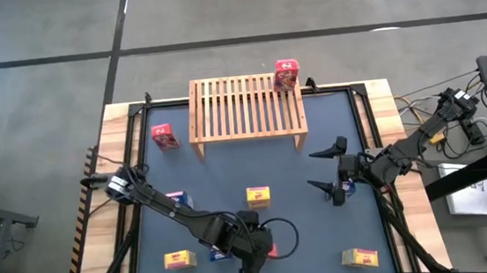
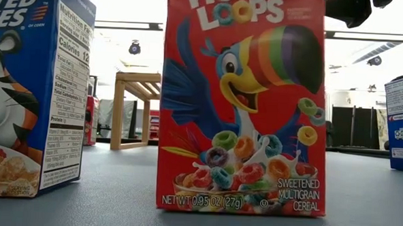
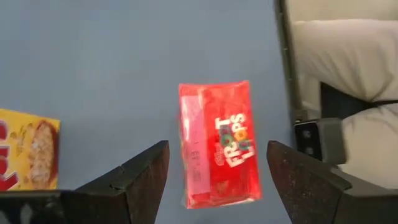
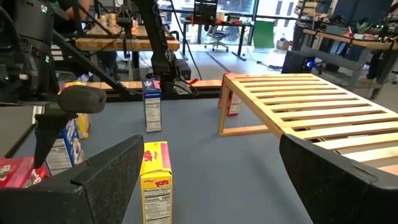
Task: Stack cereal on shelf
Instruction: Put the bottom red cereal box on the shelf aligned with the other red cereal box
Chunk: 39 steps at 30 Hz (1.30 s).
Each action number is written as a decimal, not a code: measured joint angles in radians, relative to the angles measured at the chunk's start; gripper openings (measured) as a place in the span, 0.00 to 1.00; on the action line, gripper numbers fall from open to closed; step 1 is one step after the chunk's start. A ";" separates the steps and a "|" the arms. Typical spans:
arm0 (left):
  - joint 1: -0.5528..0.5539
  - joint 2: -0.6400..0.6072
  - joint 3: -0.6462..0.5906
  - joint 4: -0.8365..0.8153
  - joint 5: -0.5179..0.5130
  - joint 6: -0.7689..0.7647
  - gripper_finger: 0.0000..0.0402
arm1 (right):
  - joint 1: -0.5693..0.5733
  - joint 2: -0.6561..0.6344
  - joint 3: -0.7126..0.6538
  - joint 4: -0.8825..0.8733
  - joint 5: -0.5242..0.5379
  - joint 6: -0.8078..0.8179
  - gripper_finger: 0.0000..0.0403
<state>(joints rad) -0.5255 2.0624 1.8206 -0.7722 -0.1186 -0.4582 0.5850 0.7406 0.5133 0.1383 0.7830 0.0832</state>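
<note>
**A:** Near the front edge of the worktop (image 1: 315,148), what is the left gripper (image 3: 214,180) doing?

**B:** It is hovering over a red cereal box (image 3: 217,143), its jaws released and straddling the box without touching. To grasp well, it likely needs to be lowering squarely, then closing on the two long sides.

**A:** And the other arm?

**B:** The right gripper (image 1: 333,171) is waiting with released jaws, near the wooden shelf (image 1: 245,105), where one red box (image 1: 286,74) is standing at the back corner.

**A:** The surroundings?

**B:** Blue-grey matting is covering the worktop; yellow and blue boxes are sitting scattered. Workbenches are filling the room behind.
</note>
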 joint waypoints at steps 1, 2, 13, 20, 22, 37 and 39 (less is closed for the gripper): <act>0.000 -0.001 0.000 0.002 0.005 0.000 0.63 | 0.000 0.000 0.000 0.000 0.000 0.002 0.90; 0.000 -0.002 0.000 0.002 0.005 -0.004 0.63 | 0.000 0.000 0.000 0.000 0.000 0.003 0.90; -0.001 0.023 -0.003 -0.016 0.006 -0.047 0.63 | 0.000 0.000 0.000 -0.002 0.001 0.003 0.90; 0.000 0.050 -0.003 -0.019 0.006 -0.053 0.63 | 0.000 0.000 0.000 -0.004 0.001 0.003 0.90; 0.001 0.054 -0.003 -0.026 0.006 -0.053 0.62 | 0.000 0.000 0.000 -0.004 0.001 0.003 0.90; 0.012 0.058 0.044 -0.069 0.007 -0.029 0.40 | 0.000 0.000 -0.001 -0.007 0.001 0.003 0.90; 0.016 0.058 0.069 -0.074 0.007 -0.018 0.40 | 0.000 0.000 -0.001 -0.009 0.001 0.003 0.90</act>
<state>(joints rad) -0.5094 2.1204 1.8897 -0.8458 -0.1116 -0.4761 0.5850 0.7406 0.5121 0.1296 0.7841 0.0860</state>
